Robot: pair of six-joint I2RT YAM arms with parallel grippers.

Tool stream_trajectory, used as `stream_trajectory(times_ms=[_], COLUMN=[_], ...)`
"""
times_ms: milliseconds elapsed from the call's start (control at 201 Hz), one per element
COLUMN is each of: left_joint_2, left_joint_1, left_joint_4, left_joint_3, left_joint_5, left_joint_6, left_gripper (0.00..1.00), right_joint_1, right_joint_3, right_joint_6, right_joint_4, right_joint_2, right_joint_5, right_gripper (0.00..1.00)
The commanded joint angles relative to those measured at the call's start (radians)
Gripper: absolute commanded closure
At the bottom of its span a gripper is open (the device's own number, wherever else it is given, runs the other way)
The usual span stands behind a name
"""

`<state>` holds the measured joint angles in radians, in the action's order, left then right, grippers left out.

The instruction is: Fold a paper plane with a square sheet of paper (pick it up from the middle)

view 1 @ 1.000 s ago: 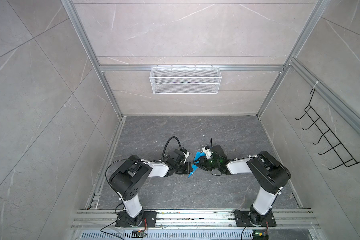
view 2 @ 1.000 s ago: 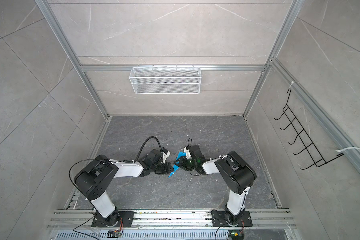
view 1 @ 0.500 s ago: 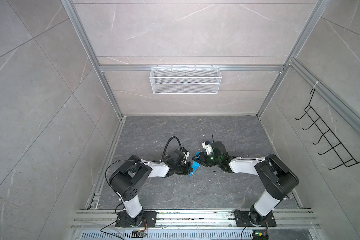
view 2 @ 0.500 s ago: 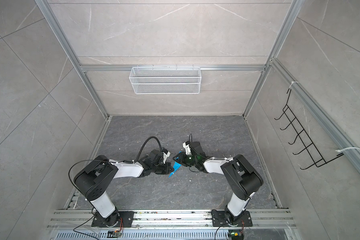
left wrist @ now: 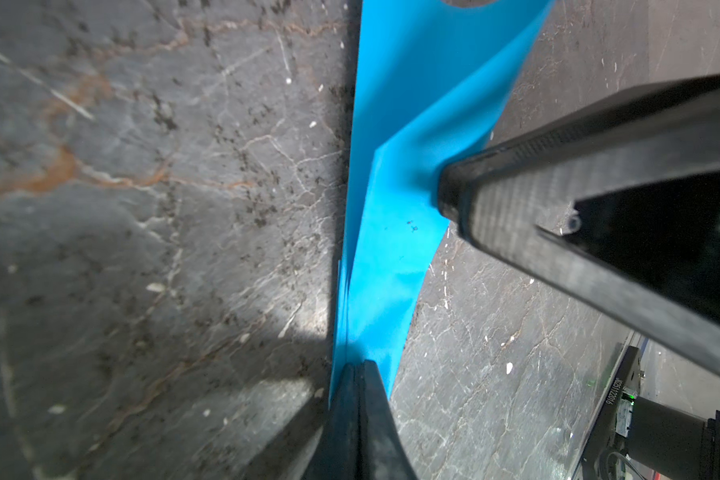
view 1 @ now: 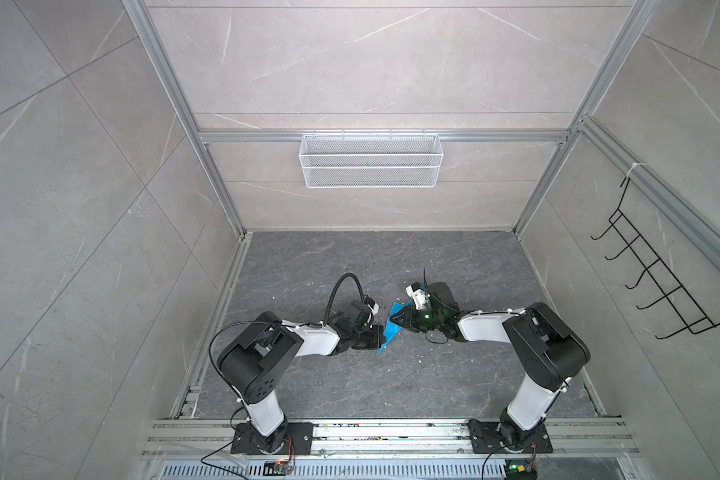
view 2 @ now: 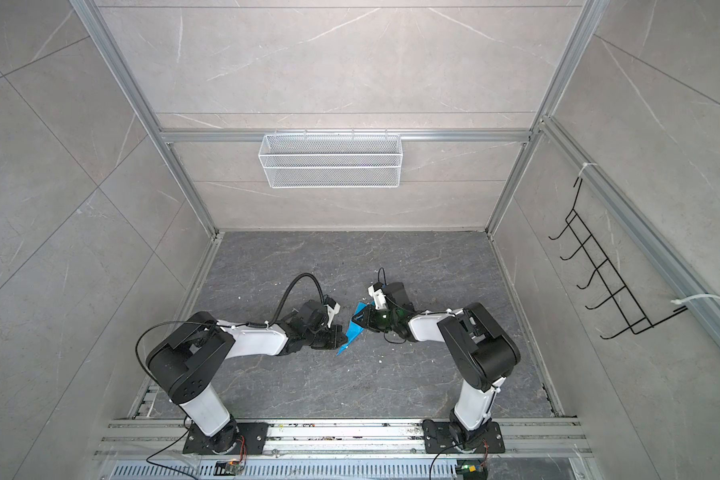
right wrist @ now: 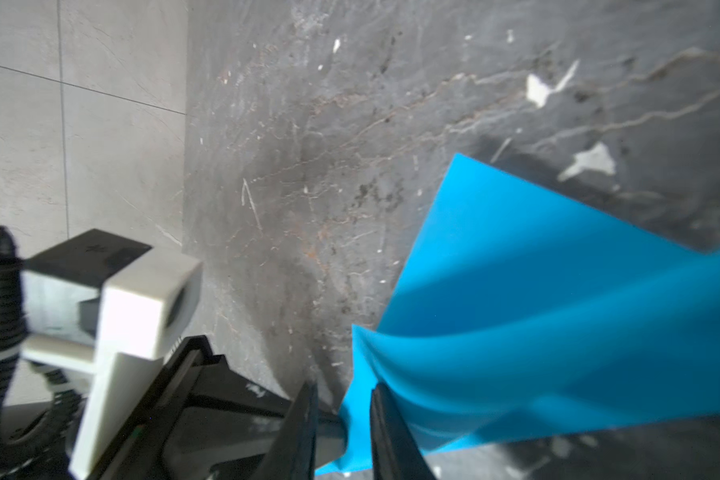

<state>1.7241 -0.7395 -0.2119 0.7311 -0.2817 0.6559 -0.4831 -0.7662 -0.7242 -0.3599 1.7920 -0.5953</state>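
While left jaws clamp the paper (left wrist: 391, 249), right jaws stand apart around it.

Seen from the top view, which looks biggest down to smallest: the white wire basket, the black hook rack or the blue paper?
1. black hook rack: widest span, but it is thin wire and nearer the camera, so hardly ahead of the basket.
2. white wire basket.
3. blue paper: clearly smallest, only partly visible.
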Motion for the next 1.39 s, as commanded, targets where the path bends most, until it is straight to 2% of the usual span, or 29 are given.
stream_trajectory(times_ms=[0,642,971,1105,1389], left_joint_2=[0.014,0.023,-0.076,-0.092,-0.015], left_joint_1=[0.0,-0.003,-0.007,-0.012,-0.038], left_joint_4=[0.157,0.168,0.152,0.145,0.18], left_joint_3=[-0.024,-0.003,0.104,0.128,0.198], left_joint_5=[0.093,0.082,-0.005,-0.009,0.022], left_joint_6=[0.017,0.015,-0.019,-0.016,0.011], left_gripper=[1.0,1.0,1.0,0.96,0.95], right_joint_1=[0.016,0.069,0.069,0.068,0.069], right_joint_3=[-0.042,-0.009,0.037,0.044,0.051], right_joint_6=[0.056,0.033,-0.009,-0.017,-0.032], right_joint_4=[0.038,0.03,-0.039,-0.051,-0.053], right_joint_2=[0.034,0.092,0.128,0.133,0.134], right_joint_5=[-0.034,0.011,0.008,0.007,0.012], right_gripper=[0.74,0.74,0.75,0.75,0.76])
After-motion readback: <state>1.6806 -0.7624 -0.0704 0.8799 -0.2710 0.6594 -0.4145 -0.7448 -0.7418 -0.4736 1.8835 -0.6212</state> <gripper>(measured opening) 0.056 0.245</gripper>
